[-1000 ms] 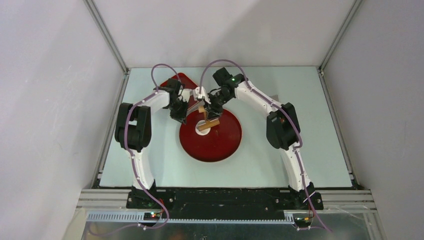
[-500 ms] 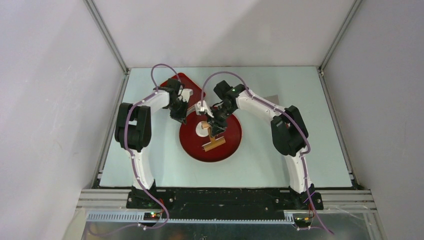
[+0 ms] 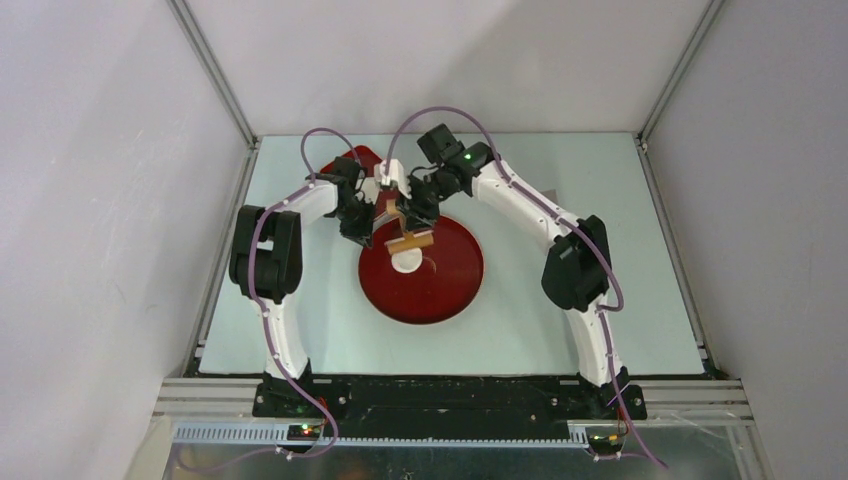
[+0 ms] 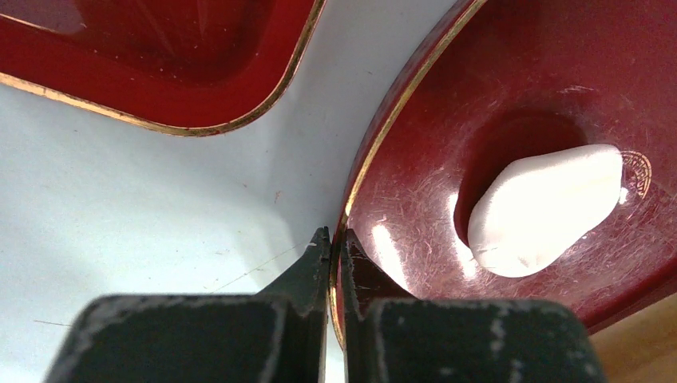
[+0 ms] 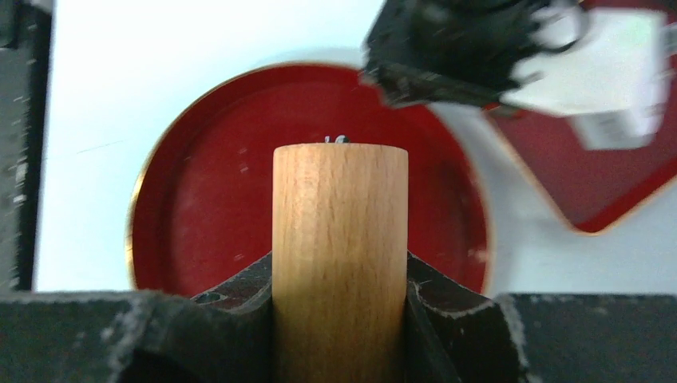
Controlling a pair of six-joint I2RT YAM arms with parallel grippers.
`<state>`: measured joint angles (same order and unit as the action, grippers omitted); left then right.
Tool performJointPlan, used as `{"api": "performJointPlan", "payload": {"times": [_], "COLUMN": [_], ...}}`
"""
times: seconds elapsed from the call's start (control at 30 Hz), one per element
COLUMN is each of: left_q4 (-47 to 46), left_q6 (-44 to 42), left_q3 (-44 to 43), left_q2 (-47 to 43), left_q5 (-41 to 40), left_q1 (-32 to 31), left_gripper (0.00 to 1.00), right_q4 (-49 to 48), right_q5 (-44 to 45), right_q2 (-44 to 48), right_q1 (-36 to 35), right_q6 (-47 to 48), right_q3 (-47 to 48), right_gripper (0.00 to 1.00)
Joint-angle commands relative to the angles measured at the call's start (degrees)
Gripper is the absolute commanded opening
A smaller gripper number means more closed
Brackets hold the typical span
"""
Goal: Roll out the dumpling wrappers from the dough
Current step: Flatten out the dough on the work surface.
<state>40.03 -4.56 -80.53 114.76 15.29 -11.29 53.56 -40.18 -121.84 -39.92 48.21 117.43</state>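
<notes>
My left gripper (image 4: pixel 331 243) is pinched shut on the gold rim of the round red plate (image 4: pixel 447 120). The dumpling wrapper (image 4: pixel 543 207) — a thick white oval — lies near the plate's middle, to the right of those fingers and apart from them. My right gripper (image 5: pixel 339 299) clamps the wooden rolling pin (image 5: pixel 339 215), which is held up off the wrapper. They do not touch, though from that wrist the pin hides the dough.
</notes>
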Motion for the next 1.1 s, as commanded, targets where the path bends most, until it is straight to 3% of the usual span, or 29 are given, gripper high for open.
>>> {"api": "performJointPlan", "payload": {"times": [0.0,0.33,0.73,1.07], "left_q4": [-1.85,-1.85,-1.81,-1.81], "left_q6": [-0.33,-0.44,-0.21,-0.08], "left_q3": [-0.85,-0.92,-1.00,-0.96], "left_q2": [1.87,2.00,1.96,1.98], "left_q5": [-0.40,-0.19,-0.29,-0.48], "left_q1": [0.30,0.30,0.39,0.39], "left_gripper": [0.00,0.00,0.00,0.00], "right_q4": [-5.53,-0.65,-3.73,-9.19], "right_q5": [4.57,-1.53,-0.11,3.46], "right_q2": [-4.95,-12.27,-1.11,3.70], "right_q1": [-0.27,0.02,-1.63,-3.29], "right_q6": [-0.91,3.37,6.40,2.95], "right_q3": [6.76,8.90,-17.14,-28.13], "right_gripper": [0.00,0.00,0.00,0.00]}}
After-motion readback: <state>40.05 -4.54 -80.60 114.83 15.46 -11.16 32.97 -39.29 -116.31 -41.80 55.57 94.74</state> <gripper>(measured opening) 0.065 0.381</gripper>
